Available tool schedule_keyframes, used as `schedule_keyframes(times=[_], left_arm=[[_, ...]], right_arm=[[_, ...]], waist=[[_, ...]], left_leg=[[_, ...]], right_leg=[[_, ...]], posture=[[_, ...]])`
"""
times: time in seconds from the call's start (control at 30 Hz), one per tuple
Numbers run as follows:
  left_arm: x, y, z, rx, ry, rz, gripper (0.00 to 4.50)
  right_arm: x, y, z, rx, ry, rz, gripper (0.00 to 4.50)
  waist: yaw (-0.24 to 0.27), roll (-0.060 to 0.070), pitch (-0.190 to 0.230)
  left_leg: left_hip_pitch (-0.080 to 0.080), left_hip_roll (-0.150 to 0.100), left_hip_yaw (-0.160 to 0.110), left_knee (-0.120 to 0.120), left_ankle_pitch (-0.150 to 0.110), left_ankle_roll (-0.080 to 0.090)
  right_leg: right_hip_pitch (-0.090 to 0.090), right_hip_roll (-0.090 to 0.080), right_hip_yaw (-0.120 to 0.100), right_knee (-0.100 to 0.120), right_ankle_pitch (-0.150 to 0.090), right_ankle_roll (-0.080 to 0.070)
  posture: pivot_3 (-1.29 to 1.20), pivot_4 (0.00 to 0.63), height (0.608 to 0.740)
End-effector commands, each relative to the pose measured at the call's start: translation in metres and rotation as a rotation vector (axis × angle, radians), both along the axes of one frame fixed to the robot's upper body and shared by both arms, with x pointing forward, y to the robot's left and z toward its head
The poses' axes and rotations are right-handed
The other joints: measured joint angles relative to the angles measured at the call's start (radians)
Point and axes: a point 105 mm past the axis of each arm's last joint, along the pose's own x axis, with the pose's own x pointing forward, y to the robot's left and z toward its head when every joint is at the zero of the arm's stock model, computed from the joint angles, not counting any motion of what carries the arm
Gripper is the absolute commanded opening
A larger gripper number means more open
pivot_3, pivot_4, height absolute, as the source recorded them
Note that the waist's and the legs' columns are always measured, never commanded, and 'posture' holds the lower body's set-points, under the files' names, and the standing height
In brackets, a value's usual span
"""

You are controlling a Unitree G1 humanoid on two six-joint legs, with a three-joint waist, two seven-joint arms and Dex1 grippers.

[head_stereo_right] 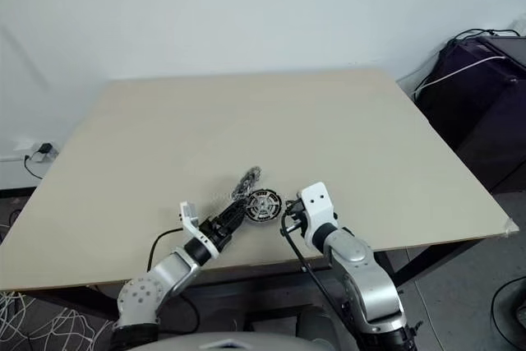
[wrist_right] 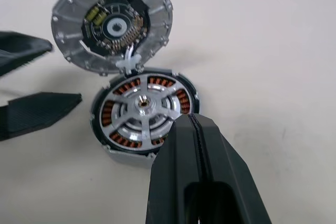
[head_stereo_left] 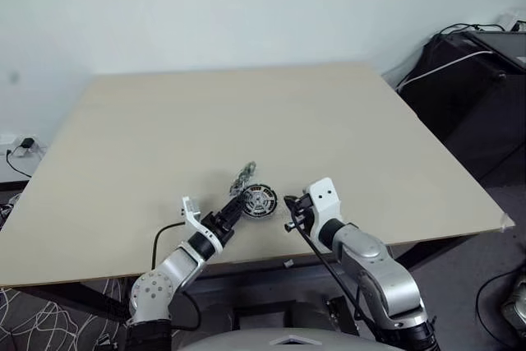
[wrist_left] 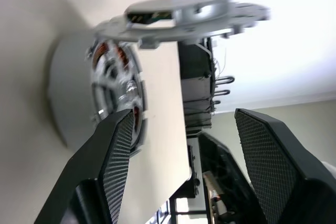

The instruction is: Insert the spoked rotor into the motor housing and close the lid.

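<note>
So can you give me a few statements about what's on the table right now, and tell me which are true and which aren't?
1. The lid is shut over the motor housing. False: it stands swung open.
2. The spoked rotor sits inside the copper windings. True.
3. The left gripper is clamped on the lid. False: its fingers are open, beside the housing.
4. The right gripper has its fingers shut. True.
5. The housing rests on the table. True.
</note>
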Motion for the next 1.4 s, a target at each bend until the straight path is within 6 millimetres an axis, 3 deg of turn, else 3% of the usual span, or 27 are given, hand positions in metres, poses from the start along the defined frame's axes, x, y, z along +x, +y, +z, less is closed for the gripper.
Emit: schedule_keyframes(times=[0.03,0.33,0.43,0.53,0.8,1.0,1.23,1.4], left_arm=[[-0.005,0.0,0.017,0.063,-0.105,-0.042,3.24],[-0.005,0.021,0.003,0.552,-0.346,0.04,3.24],[-0.005,0.021,0.0,0.628,-0.387,0.056,3.24],[-0.004,0.02,-0.001,0.668,-0.413,0.066,2.61],[-0.011,0.019,-0.003,0.872,-0.582,-0.046,0.02],[-0.017,0.015,-0.003,0.992,-0.74,-0.154,0.01],[-0.022,0.01,-0.006,1.006,-0.789,-0.217,0.01],[-0.02,0.007,-0.006,1.003,-0.81,-0.216,0.01]], right_arm=[[0.008,0.007,0.016,0.026,-0.071,0.016,0.0],[0.026,0.024,0.01,0.022,-0.071,0.035,0.0],[0.034,0.035,0.008,0.023,-0.069,0.051,0.0],[0.04,0.044,0.006,0.017,-0.071,0.076,0.0],[0.048,0.065,0.006,0.006,-0.065,0.153,0.0],[0.042,0.07,-0.008,-0.003,-0.007,0.188,0.0],[0.037,0.056,-0.043,-0.109,0.115,0.156,0.0],[0.041,0.058,-0.017,-0.087,0.018,0.197,0.0]], waist=[[-0.002,0.0,0.0],[-0.001,0.001,0.0],[0.0,0.001,0.001],[0.0,0.001,0.0],[-0.004,0.002,0.001],[-0.004,0.003,0.001],[-0.005,0.006,-0.001],[-0.003,0.008,-0.003]], left_leg=[[0.0,0.0,0.0,0.0,0.0,0.0],[0.001,0.0,0.001,-0.001,0.0,-0.001],[0.001,0.0,0.001,-0.001,0.0,-0.001],[0.0,0.0,0.001,-0.001,0.0,0.0],[0.001,0.0,0.001,-0.003,0.0,0.0],[0.001,0.0,0.001,-0.004,0.003,0.004],[0.002,0.0,0.001,-0.004,0.003,0.004],[0.003,0.0,0.0,-0.004,0.003,0.005]], right_leg=[[0.0,0.0,0.0,0.0,0.0,0.0],[0.0,0.0,0.0,0.0,-0.002,-0.004],[0.0,0.0,0.0,0.0,-0.002,-0.005],[0.0,0.0,0.0,0.0,-0.002,-0.005],[-0.001,0.001,0.0,0.0,0.003,-0.004],[-0.002,0.0,0.0,0.0,0.003,-0.005],[-0.001,0.0,0.0,0.001,0.004,-0.005],[0.0,0.0,0.0,0.001,0.002,-0.003]], posture=[[0.0,0.0,0.74],[0.0,0.0,0.74],[0.0,0.0,0.74],[0.0,0.0,0.74],[0.0,0.0,0.74],[0.0,0.0,0.74],[0.0,0.0,0.74],[0.0,0.0,0.74]])
